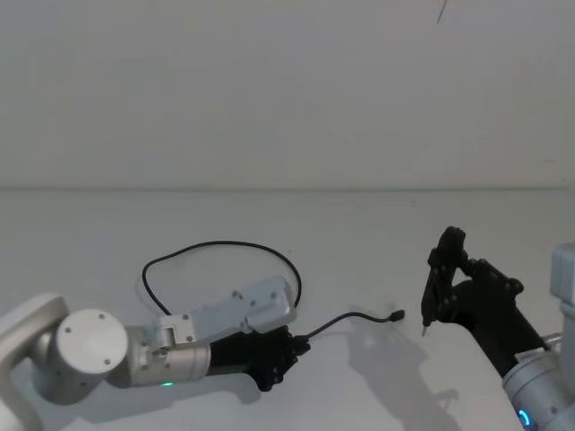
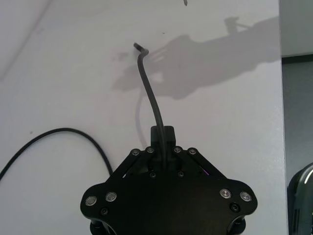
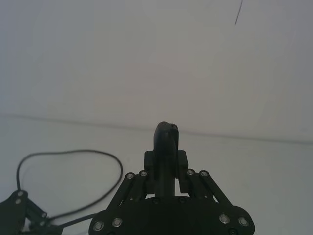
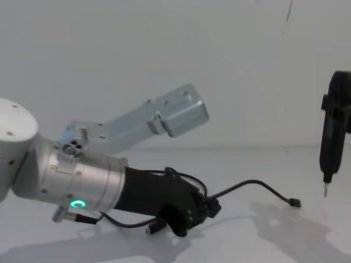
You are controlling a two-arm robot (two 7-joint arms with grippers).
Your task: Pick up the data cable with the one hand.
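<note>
The data cable (image 1: 225, 243) is a thin black lead looping over the white table behind my left arm. My left gripper (image 1: 292, 346) lies low over the table, shut on the cable near one end. In the left wrist view the cable (image 2: 149, 83) runs out from between the closed fingers (image 2: 168, 133) to its small plug (image 2: 138, 47). The chest view shows that stretch (image 4: 252, 184) arching to the plug (image 4: 294, 203) by the tabletop, and the left gripper (image 4: 205, 208) clamped on it. My right gripper (image 1: 446, 250) hangs to the right, apart from the cable.
The right gripper (image 3: 166, 159) holds a slim black pen-shaped tool (image 4: 329, 137) with its metal tip (image 1: 424, 330) pointing down, just right of the cable's plug (image 1: 396, 315). A plain wall backs the white table (image 1: 359, 233).
</note>
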